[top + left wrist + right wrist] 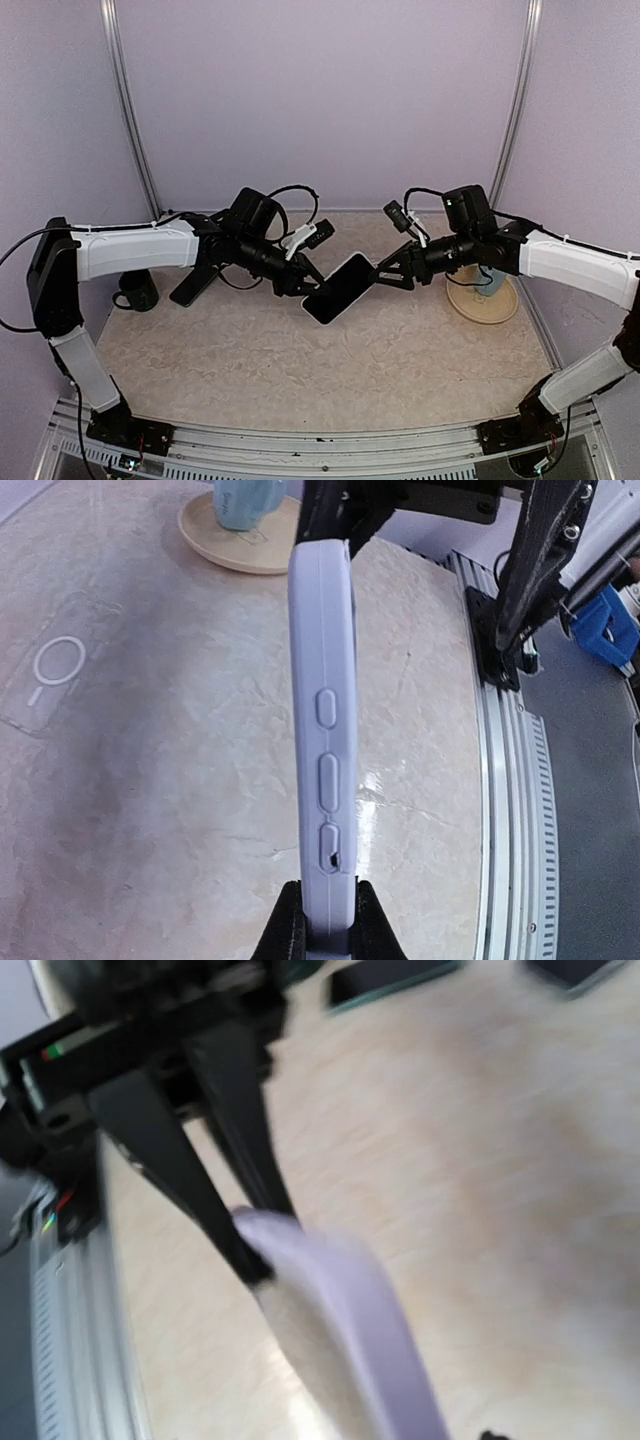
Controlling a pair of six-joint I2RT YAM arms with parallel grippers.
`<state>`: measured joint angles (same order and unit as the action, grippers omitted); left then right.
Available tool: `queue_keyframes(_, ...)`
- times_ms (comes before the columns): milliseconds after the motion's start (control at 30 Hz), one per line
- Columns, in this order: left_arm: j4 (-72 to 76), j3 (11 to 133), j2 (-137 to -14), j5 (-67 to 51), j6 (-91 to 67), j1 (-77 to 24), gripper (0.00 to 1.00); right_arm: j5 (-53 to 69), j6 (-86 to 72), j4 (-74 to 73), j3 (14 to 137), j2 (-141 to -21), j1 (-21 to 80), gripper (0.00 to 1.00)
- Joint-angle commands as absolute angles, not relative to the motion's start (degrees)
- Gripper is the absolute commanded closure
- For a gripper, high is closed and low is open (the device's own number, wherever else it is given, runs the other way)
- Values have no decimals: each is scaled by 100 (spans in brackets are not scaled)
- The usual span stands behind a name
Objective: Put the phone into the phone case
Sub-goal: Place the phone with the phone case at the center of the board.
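Black-screened phone (340,287), apparently part-seated in the lilac soft-plastic case (322,680), hangs over the table (300,380) midway between left and right edges, left claw (320,920) clamped on one end, right claw (380,273) opening at the other, so the rims are best squeezed home evenly, without twisting.

Reaching inward with left arm (135,250) and right arm (575,265), forearms near level; pinching case (340,288) at one end with left gripper (320,920), releasing opposite end with right gripper (380,275).
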<state>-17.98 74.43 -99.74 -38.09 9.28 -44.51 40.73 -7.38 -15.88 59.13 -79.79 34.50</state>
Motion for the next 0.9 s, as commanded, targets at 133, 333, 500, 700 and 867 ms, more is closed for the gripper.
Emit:
queue_keyframes(133,-925,8190,-10201,-3425,-684,-3855,100,3701,-1707,-1380,5728,-7507,2790,1)
queue_keyframes(333,-314,8511,-10577,-3168,-1517,-3535,100,3567,-1883,-1369,5568,-7424,2690,0)
queue_keyframes(500,97,9054,-11101,-3248,-2181,-3186,100,3257,-2002,-1424,5486,-7339,2673,0)
queue_keyframes(700,281,9806,-12052,-3476,-2790,-2834,100,3187,-2082,-1424,5356,-7229,2663,0)
queue_keyframes(867,319,10542,-12830,-3714,-3275,-2610,100,3181,-2113,-1417,5254,-7159,2662,0)
